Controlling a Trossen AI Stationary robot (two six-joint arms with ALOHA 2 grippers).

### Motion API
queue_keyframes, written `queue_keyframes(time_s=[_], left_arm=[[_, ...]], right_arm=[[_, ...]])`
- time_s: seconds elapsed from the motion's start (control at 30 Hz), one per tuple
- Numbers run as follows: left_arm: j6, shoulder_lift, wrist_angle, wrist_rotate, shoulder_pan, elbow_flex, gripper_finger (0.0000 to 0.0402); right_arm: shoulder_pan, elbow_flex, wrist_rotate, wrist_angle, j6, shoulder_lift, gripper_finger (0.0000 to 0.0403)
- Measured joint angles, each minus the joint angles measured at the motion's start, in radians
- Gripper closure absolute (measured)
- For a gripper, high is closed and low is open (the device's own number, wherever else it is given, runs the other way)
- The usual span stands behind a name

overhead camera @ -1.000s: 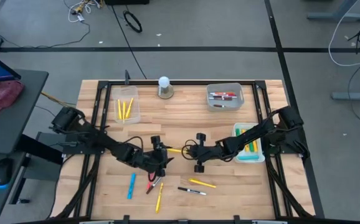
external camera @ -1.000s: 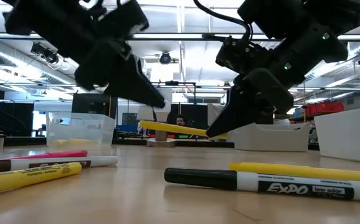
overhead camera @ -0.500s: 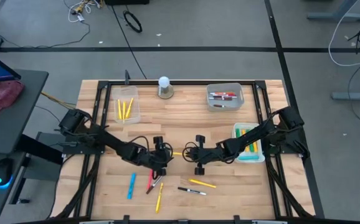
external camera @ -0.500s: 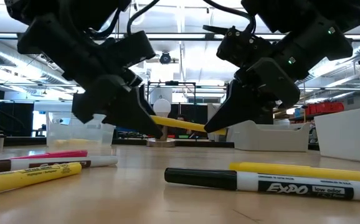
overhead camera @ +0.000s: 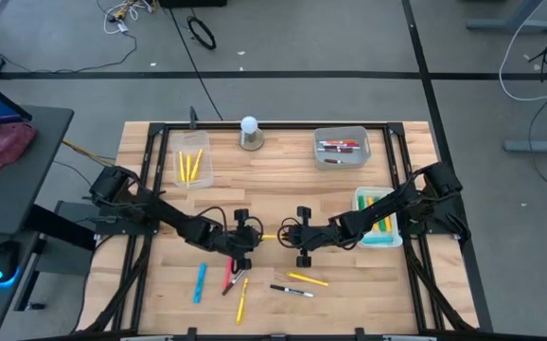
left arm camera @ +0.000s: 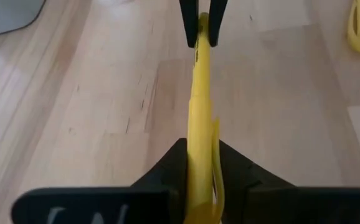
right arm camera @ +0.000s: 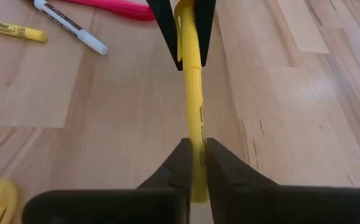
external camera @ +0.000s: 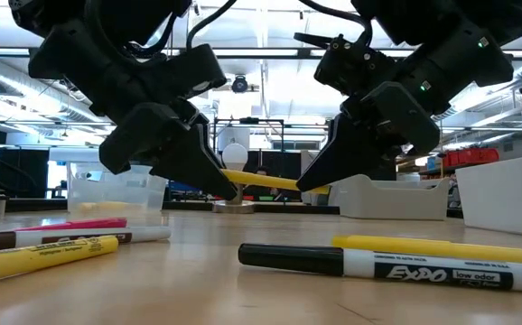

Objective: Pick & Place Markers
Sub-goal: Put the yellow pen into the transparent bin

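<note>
Your left gripper [overhead camera: 252, 237] and right gripper [overhead camera: 285, 232] both clamp one thin yellow marker [overhead camera: 268, 234], well apart from the clear plastic bin [overhead camera: 192, 168] holding yellow markers [overhead camera: 189, 165].

I saw a pale wooden table [overhead camera: 283, 180] with visible grain and a satin sheen, the smooth yellow plastic marker [right arm camera: 194, 93] faintly glossy, matt black plastic fingers [right arm camera: 174, 168] on the right gripper [right arm camera: 194, 167], clear plastic bins [overhead camera: 192, 166], a black marker [external camera: 369, 262] with a glossy label
</note>
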Motion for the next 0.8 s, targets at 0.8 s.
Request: queue_keyframes(time_s=[0.8], left_arm=[[-0.957,-0.372,-1.386,-0.182,0.105,0.182,0.0347]], right_arm=[[-0.012,0.002,0.199,-0.128,0.172,-0.019,0.0274]])
